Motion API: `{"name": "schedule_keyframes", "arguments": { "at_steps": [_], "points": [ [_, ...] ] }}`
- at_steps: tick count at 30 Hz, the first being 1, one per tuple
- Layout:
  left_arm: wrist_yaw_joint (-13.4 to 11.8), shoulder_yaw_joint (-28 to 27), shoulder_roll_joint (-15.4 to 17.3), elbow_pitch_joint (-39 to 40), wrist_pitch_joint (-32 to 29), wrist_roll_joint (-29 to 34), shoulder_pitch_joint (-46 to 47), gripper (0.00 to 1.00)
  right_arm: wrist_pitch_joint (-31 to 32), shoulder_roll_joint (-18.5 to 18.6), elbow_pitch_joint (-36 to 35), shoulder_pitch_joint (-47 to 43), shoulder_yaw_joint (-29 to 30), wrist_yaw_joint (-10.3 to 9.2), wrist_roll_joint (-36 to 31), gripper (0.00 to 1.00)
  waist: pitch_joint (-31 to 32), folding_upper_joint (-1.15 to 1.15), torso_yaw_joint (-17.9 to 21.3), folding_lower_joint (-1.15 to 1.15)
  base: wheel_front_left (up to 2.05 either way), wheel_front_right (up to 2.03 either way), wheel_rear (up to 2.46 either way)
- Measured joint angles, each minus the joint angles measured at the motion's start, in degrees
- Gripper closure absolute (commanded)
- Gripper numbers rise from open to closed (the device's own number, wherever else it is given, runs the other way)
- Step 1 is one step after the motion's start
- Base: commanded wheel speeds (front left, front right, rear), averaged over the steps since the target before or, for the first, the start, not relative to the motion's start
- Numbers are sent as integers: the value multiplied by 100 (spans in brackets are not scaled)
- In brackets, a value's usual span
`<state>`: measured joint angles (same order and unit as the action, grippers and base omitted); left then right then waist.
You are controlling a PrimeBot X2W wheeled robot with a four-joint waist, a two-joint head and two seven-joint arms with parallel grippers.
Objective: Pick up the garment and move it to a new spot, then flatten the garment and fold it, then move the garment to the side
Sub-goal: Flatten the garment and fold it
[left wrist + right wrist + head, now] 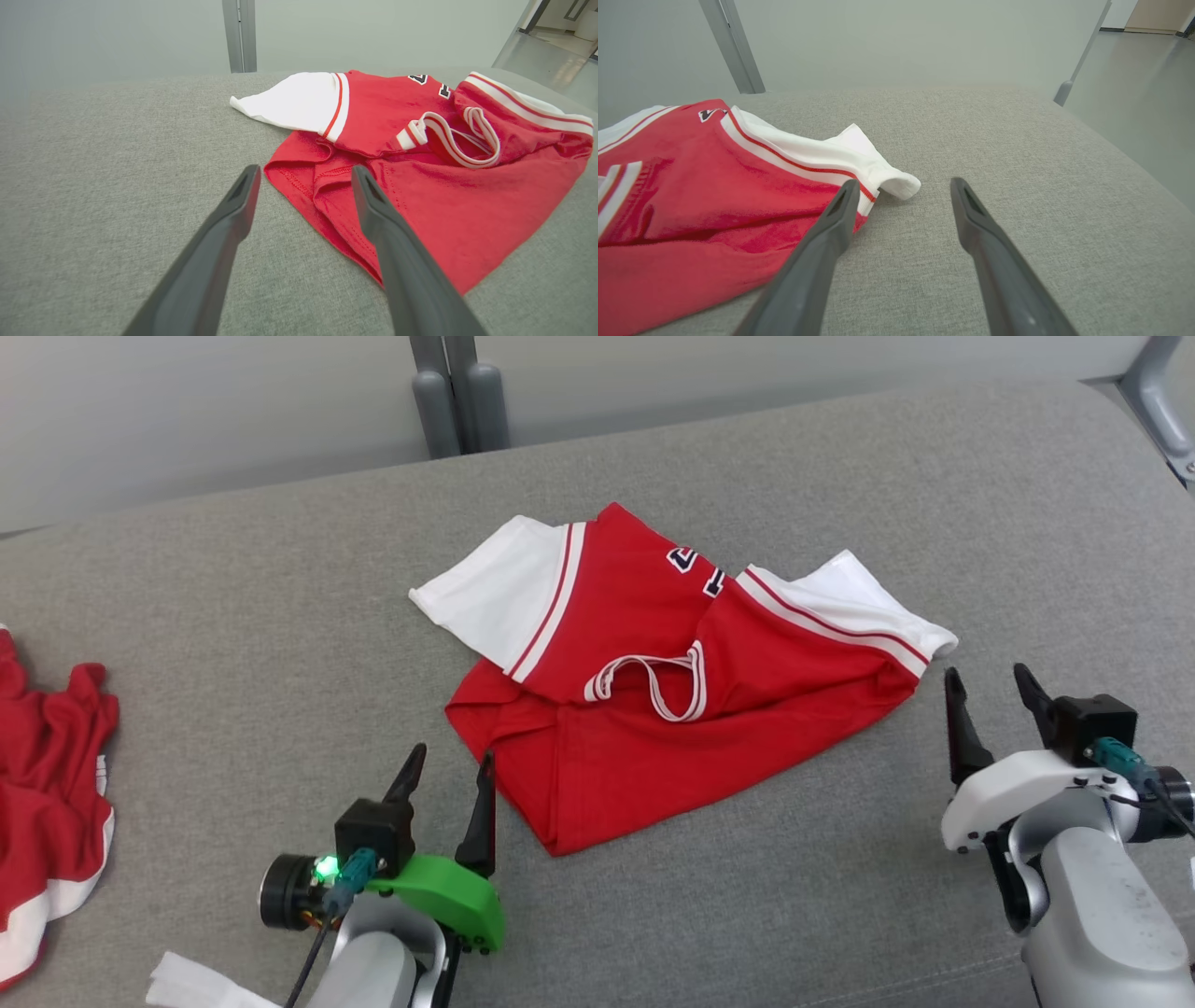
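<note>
Grey cloth covers the table (pixel 233 616), and the red-and-white garment (pixel 653 728) lies crumpled at its middle between our left fingers (pixel 483 803) and right fingers (pixel 960 728), both pairs spread wide and empty. We judge the doubled layers the hazard: a pinch at the near hem or the white sleeve (pixel 868 607) may catch one layer only, so the garment lifts twisted.

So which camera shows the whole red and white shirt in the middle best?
The head view: the shirt lies whole there, both white sleeves visible. The left wrist view shows most of it, close and low. The right wrist view catches one white sleeve and some red cloth, cropped.
</note>
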<state>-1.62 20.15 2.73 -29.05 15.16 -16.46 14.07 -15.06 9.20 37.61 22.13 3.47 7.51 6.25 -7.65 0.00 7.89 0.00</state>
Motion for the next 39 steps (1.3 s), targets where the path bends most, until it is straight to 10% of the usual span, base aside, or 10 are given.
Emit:
{"name": "schedule_keyframes", "arguments": {
  "at_steps": [19,20,21,22,39],
  "points": [
    [456,798,-4,-1206,4,-488,1274,0,0,-366,-235,195,-2,0,-218,0,-974,0,712,0,0,0,0],
    [455,811,-4,-1196,5,-501,1283,20,0,-370,-231,204,-2,0,-219,0,-993,0,729,0,0,0,0],
    [455,827,-2,-1171,5,-501,1299,85,0,-383,-221,216,-2,0,-219,0,-1011,0,748,0,0,0,0],
    [455,845,2,-1135,5,-488,1311,100,0,-407,-216,224,-3,0,-219,0,-1024,0,764,0,0,0,0],
    [769,1808,-1,179,2,-218,337,100,0,-449,200,-268,188,0,-269,0,-228,0,217,0,0,0,0]
  ]
}}
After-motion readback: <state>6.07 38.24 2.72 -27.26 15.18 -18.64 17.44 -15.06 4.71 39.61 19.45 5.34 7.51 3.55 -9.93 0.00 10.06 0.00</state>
